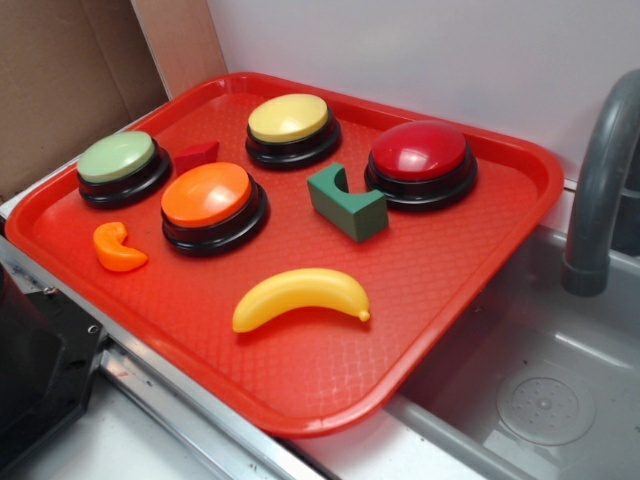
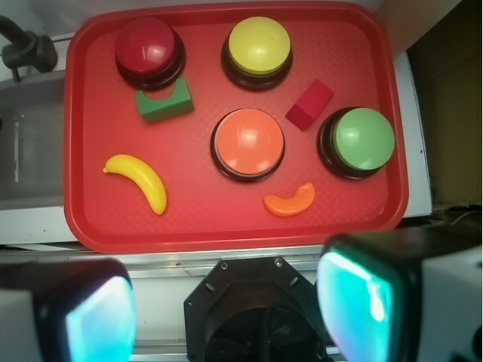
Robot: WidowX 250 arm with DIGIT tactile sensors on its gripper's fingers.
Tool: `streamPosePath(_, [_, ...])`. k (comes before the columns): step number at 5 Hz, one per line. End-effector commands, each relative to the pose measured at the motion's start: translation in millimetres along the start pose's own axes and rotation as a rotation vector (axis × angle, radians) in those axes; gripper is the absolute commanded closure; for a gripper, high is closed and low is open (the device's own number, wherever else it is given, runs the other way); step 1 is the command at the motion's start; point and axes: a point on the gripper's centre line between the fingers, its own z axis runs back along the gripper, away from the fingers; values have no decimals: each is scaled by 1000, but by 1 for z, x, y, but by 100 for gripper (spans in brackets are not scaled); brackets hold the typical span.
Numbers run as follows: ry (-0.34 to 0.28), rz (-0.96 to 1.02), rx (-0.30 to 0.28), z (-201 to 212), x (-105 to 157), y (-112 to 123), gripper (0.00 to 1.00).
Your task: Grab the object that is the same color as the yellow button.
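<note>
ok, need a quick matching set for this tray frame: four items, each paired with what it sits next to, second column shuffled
Items:
1. banana
2. green block
3. red block
4. orange curved piece

Places:
A. between the green button and the yellow button
B. alone on the tray's near side, touching nothing
C. right beside the red button
D. near the tray's left rim, beside the orange button

Pairs: 1-B, 2-C, 3-A, 4-D

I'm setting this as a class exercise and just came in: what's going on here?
Nothing is being handled yet. The gripper is open and hangs back from the red tray, holding nothing. On the tray, the yellow banana lies by itself near the front edge, while the yellow button sits at the back among green, orange and red buttons.
</note>
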Motion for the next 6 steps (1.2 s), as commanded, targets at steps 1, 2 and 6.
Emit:
streamPosePath(1, [0,0,0,0,0,0,0])
streamPosePath(2, [19,-243,-67,-30,19,-27,0])
streamPosePath(6, [195,-761,-41,-164,23,-100,0])
